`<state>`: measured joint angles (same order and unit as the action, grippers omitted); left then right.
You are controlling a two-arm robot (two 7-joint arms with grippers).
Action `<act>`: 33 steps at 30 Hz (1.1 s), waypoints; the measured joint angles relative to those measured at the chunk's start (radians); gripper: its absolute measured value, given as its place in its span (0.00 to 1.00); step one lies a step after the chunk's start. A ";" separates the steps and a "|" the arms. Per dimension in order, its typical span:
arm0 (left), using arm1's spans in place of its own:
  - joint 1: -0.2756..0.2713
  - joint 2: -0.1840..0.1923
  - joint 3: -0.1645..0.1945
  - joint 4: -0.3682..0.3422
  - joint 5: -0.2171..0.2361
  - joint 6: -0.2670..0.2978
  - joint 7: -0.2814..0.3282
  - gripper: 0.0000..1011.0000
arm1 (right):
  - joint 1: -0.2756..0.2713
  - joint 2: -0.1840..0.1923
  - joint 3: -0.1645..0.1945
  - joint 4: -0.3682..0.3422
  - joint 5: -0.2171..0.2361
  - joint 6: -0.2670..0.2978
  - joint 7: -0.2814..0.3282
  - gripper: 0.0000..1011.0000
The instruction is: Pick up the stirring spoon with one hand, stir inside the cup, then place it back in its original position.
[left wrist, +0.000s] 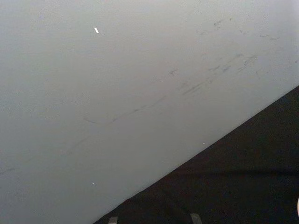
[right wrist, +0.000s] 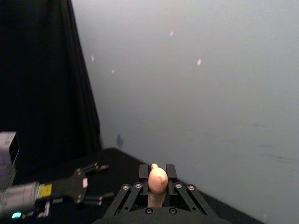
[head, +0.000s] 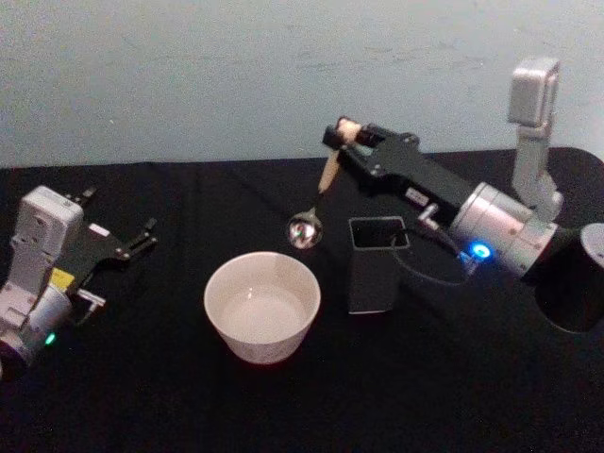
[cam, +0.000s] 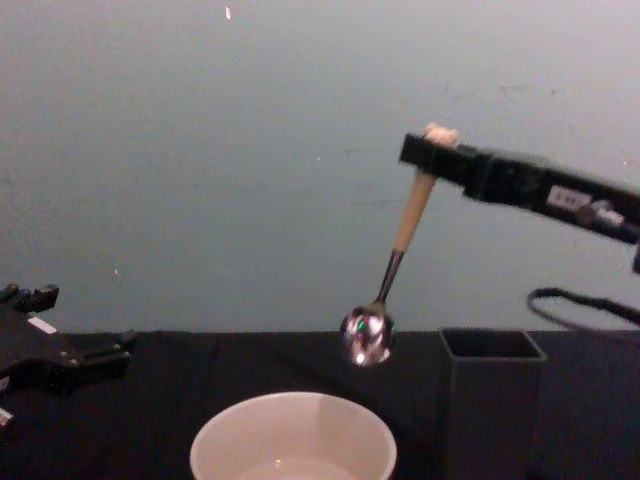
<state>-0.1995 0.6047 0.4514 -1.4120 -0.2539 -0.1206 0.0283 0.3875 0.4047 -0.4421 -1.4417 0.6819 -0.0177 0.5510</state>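
My right gripper (head: 343, 134) is shut on the top of the stirring spoon (head: 325, 177), just under its small cream bear head (right wrist: 157, 177). The spoon hangs tilted in the air, its shiny round bowl (cam: 367, 336) above and behind the far right rim of the cup (head: 262, 307). The cup (cam: 293, 436) is wide, off-white and round, standing at the middle of the table. The dark grey square holder (head: 376, 264) stands just right of the cup, under my right arm. My left gripper (head: 142, 239) rests open at the table's left side, away from everything.
A black cloth covers the table (head: 311, 406). A pale wall (head: 236, 75) rises behind it. A black cable (cam: 580, 300) hangs in a loop from my right arm. A dark round part of my right arm is at the far right edge.
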 joint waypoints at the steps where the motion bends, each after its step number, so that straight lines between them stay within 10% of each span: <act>1: 0.000 0.000 0.000 0.000 0.000 0.000 0.000 0.99 | 0.003 -0.001 -0.007 0.005 -0.005 0.001 0.003 0.22; 19: 0.000 0.000 0.000 0.000 0.000 0.000 0.000 0.99 | 0.029 0.008 -0.158 0.038 -0.175 -0.025 0.092 0.21; 33: 0.000 0.000 0.000 0.000 0.000 0.000 0.000 0.99 | 0.042 -0.016 -0.194 0.049 -0.219 -0.028 0.117 0.21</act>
<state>-0.1995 0.6047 0.4514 -1.4120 -0.2539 -0.1205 0.0283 0.4297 0.3884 -0.6366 -1.3930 0.4634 -0.0454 0.6679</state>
